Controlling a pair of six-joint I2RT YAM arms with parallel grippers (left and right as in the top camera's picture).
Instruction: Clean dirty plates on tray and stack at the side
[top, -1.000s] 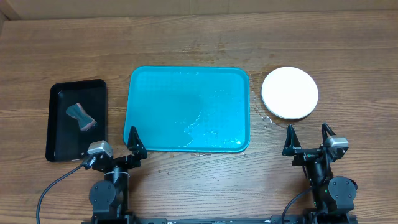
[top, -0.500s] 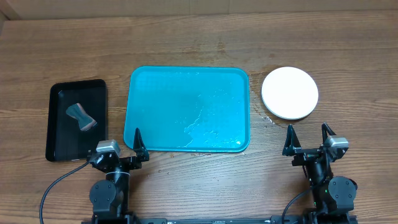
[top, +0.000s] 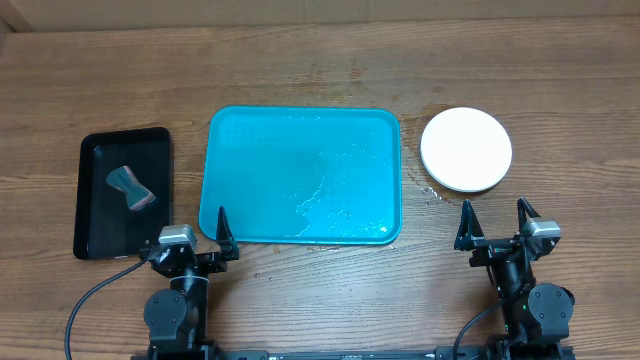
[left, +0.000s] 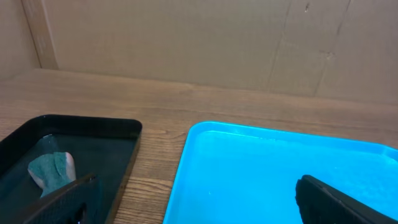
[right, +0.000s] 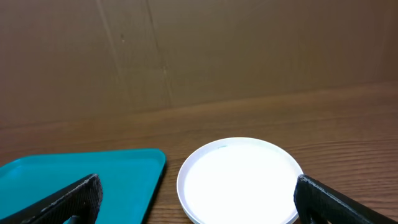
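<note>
Bench (top: 320, 60), wood grain, seen from overhead.

- The tray (top: 300, 112) lies at the middle, long side across. We see no plate on it. Its floor shows a wet sheen and pale streaks toward the near right corner.
- The plates (top: 466, 150): we make out one white round face on the bench, just right of the tray's far right corner and apart from its rim. We cannot tell whether others lie under it. The face looks clean.
- Small wet spots (top: 420, 186) sit on the bench between tray and plate.
- A black tray (top: 95, 150) lies left of the tray, well apart from it, and holds a small grey-teal pad (top: 131, 187).
- The left gripper (left: 196, 183) sits low at the near edge, by the tray's near left corner. Its fingers are spread wide and hold nothing.
- The right gripper (top: 493, 212) sits near the bench's front edge, below the white plate, aimed at it. Its fingers also stand wide apart and empty.
- A cardboard wall (right: 186, 50) stands behind the bench.
</note>
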